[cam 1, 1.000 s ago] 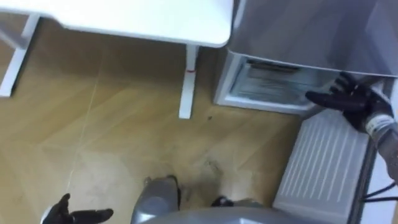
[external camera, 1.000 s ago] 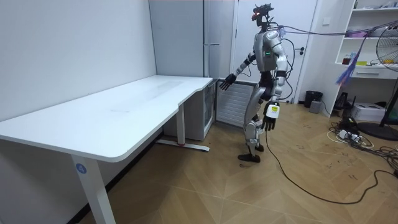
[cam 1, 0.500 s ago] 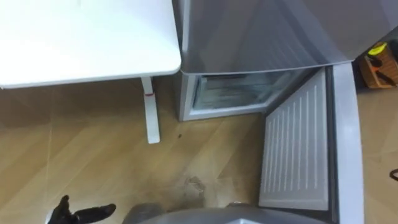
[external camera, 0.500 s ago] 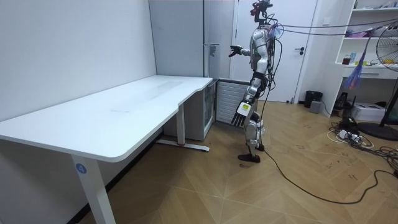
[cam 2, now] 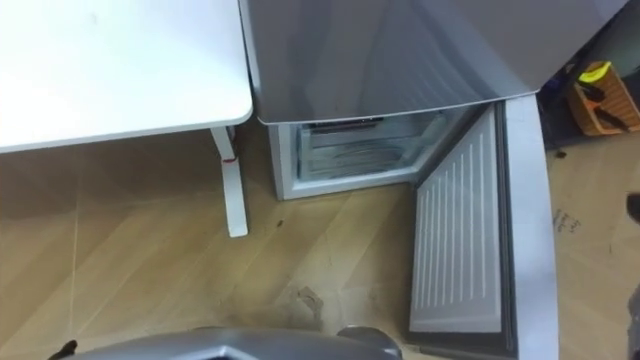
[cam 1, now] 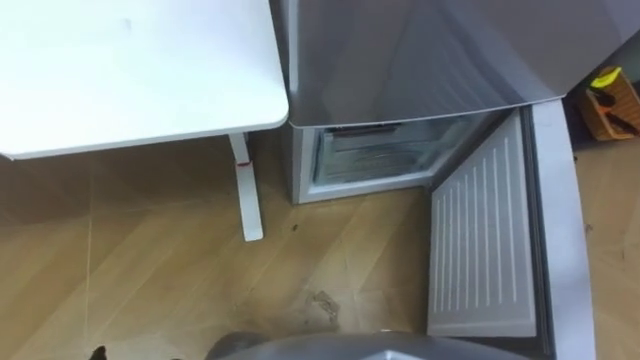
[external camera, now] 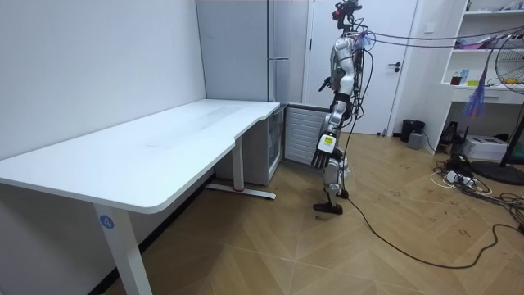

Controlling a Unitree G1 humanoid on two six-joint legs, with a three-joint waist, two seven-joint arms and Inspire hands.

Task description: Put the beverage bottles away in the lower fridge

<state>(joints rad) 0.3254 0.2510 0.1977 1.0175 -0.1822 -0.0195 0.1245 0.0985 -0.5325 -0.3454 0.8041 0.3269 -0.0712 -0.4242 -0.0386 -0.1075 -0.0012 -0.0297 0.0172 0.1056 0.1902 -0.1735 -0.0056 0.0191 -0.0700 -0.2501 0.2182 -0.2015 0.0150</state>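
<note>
One lower fridge (cam 1: 375, 160), door (cam 1: 485, 240) open; left hand (external camera: 321, 152) hangs near door, fingers straight.

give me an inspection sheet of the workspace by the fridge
surface: white desk beside the fridge, wood floor before it
job's things: lower fridge door stands open, compartment exposed; drinks nothing seen
clutter: basket past the fridge
hands: left hand hangs low, fingers straight; right hand raised at waist height
cables: tangle on the floor at the room view's right
surroundings: shelf unit, room door
</note>
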